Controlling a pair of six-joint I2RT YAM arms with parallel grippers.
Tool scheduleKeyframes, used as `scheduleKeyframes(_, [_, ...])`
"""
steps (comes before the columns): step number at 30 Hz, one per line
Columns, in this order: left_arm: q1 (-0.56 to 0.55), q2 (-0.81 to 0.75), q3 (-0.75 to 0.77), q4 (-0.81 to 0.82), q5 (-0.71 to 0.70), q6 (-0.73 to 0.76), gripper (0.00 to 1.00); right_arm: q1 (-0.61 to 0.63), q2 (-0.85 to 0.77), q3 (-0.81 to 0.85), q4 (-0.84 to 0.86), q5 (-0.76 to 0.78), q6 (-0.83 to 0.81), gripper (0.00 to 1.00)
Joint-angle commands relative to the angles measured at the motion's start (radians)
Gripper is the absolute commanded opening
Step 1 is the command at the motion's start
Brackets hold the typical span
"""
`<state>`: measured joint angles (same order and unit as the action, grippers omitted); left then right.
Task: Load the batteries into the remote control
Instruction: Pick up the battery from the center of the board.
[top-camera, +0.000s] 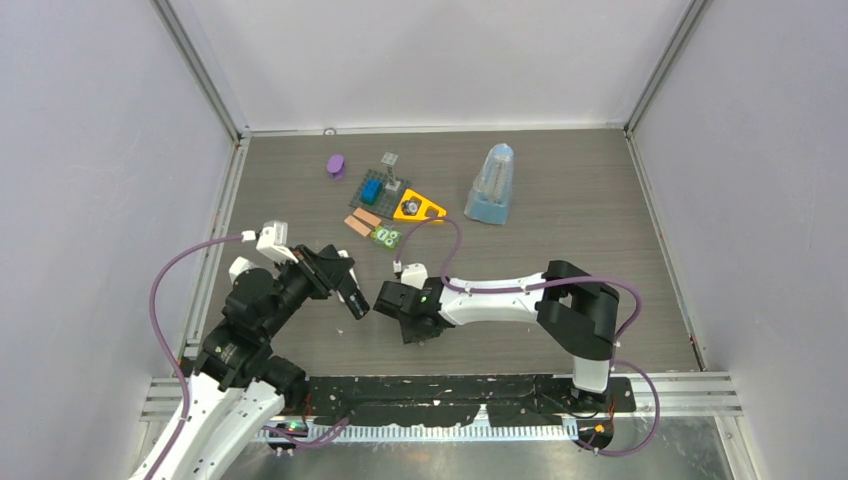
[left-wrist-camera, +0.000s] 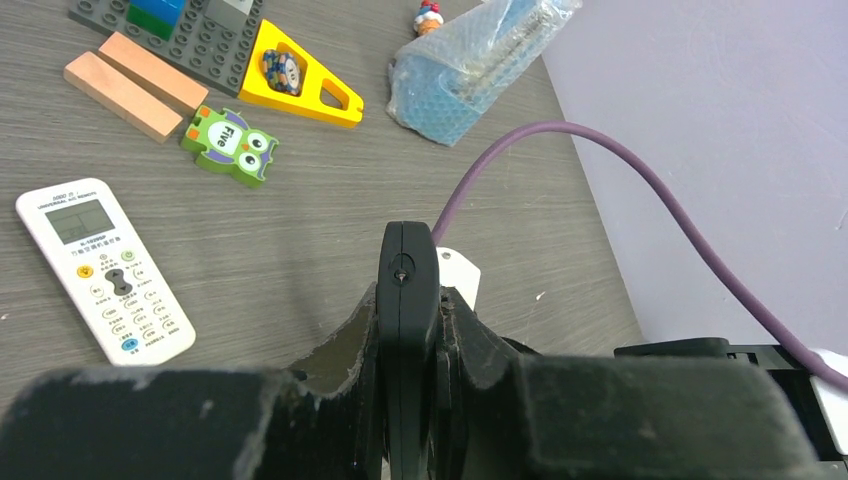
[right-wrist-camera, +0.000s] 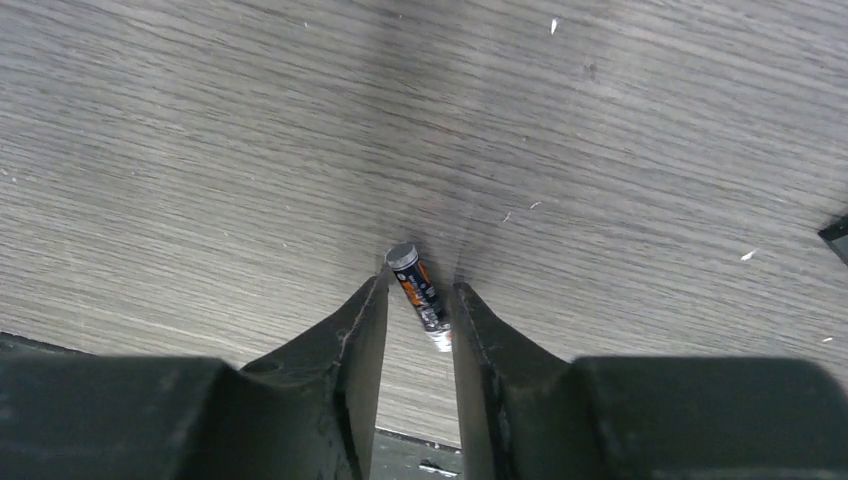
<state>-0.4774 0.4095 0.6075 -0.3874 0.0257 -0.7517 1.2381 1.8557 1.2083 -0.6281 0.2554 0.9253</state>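
The white remote control (left-wrist-camera: 105, 270) lies face up on the table at the left of the left wrist view, screen end away from me. My left gripper (left-wrist-camera: 410, 300) is shut and empty, its two black fingertips pressed together and seen edge-on. It is above the table to the right of the remote. My right gripper (right-wrist-camera: 418, 285) is open around one battery (right-wrist-camera: 417, 290), dark with orange wrap, lying slantwise between the fingertips on the table. In the top view both grippers, left (top-camera: 352, 298) and right (top-camera: 392, 303), sit close together. No other batteries show.
At the back are two tan wooden blocks (left-wrist-camera: 130, 80), a green owl tile (left-wrist-camera: 232, 145), a yellow triangular piece (left-wrist-camera: 300, 85), a grey brick plate (left-wrist-camera: 190, 35), a bubble-wrapped blue item (top-camera: 490, 185) and a purple piece (top-camera: 336, 165). A purple cable (left-wrist-camera: 600, 170) crosses at the right.
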Motion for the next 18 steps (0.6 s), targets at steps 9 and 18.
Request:
scheduleKeyframes(9, [0.002,-0.008,0.006,0.026,-0.018,0.0,0.0,0.008,-0.065,-0.018,0.053,0.02,-0.009,0.05])
scheduleKeyframes(18, [0.002,0.019,0.001,0.09,0.118,0.027,0.0,0.006,-0.469,-0.276,0.39,0.056,-0.29,0.05])
